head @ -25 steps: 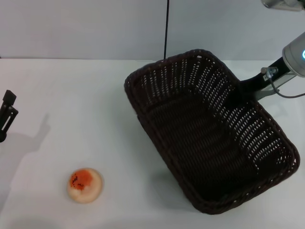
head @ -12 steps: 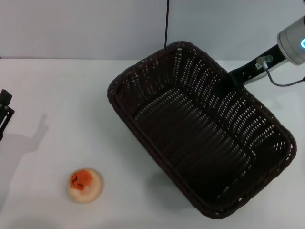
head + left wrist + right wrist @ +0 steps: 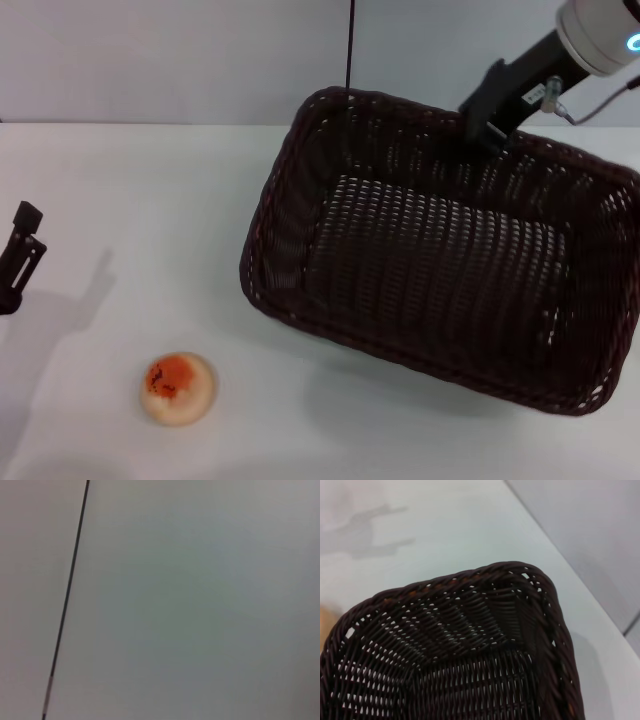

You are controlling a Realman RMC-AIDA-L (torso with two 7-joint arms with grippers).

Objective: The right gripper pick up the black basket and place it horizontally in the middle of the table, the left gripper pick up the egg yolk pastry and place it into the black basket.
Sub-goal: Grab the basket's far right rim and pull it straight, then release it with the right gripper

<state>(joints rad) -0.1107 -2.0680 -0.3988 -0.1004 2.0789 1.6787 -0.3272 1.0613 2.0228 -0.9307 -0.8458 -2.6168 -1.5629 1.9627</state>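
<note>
The black basket (image 3: 440, 270), large dark woven wicker, is held tilted above the right half of the white table (image 3: 150, 200). My right gripper (image 3: 482, 125) is shut on the basket's far rim and carries it. The right wrist view shows the basket's corner and inside (image 3: 470, 645) from close up. The egg yolk pastry (image 3: 178, 388), a small beige bun with an orange-red top, lies on the table at the front left. My left gripper (image 3: 18, 262) stands at the left edge, apart from the pastry. The left wrist view shows only a grey wall.
A thin black cable (image 3: 350, 45) runs up the wall behind the table. The basket's shadow falls on the table under its near side.
My right gripper has lifted and turned the basket, so its long side now lies more across the table. The left gripper and the pastry have hardly moved.
</note>
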